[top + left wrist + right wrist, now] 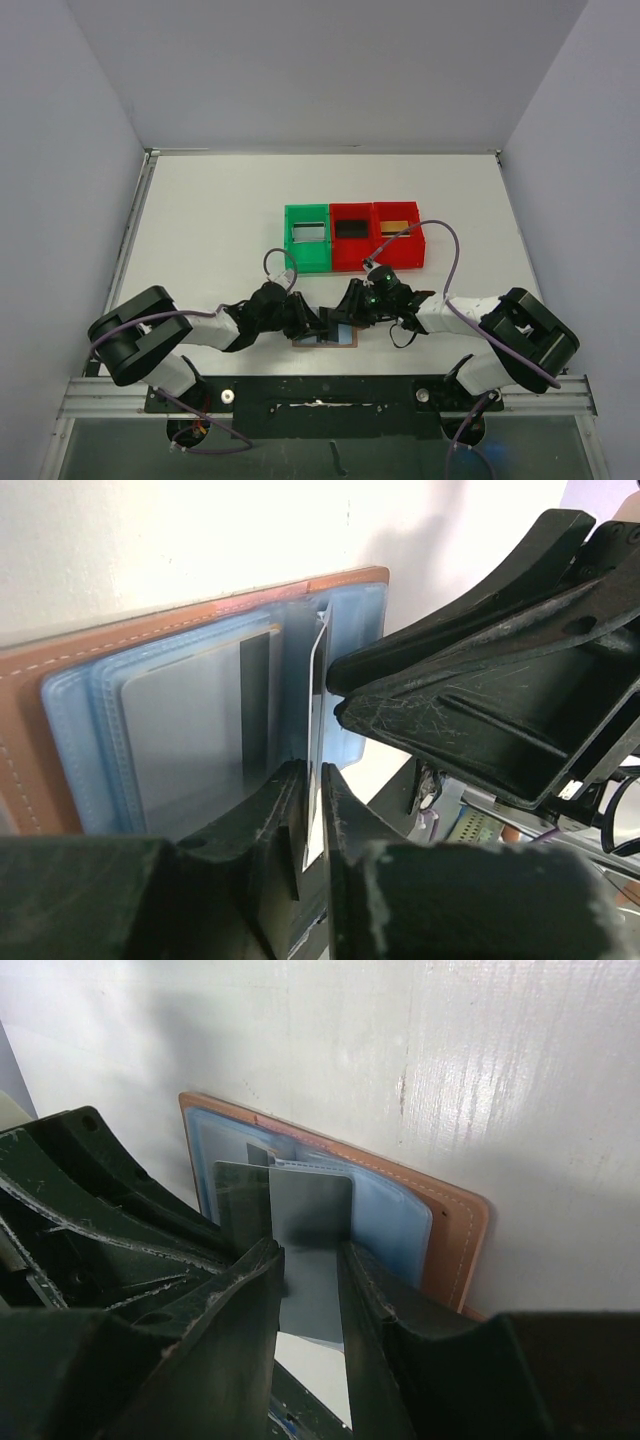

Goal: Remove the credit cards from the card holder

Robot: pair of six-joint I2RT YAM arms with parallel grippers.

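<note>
Left wrist view: the left gripper [312, 770] has its fingers set narrow. A thin grey credit card [317, 710] stands edge-on in the slot between them. Whether the pads press the card or only flank it, I cannot tell. The right gripper [338, 692] reaches in from 3 o'clock, its tips just beside the card's face. The card stands at the middle of the card holder [200, 615], which lies open and flat on the white table [150, 540]. The holder's blue-grey pockets [180, 740] are at 9 o'clock of the card, inside a brown leather border.

Right wrist view: the right gripper's jaws are parted a little, with nothing clamped between them. The card's grey face shows in the gap beyond the tips. The left gripper's black body is at 9 o'clock, and the holder's stitched brown edge is at 3 o'clock.

Top external view: both grippers meet over the holder at 6 o'clock of the table, near the arm bases. At 12 o'clock from the holder three bins stand side by side.
- The green bin [307, 262] holds a pale card [309, 232].
- The middle red bin [351, 258] holds a black card [351, 228].
- The right red bin [398, 255] holds a gold-tan card [396, 226].
</note>
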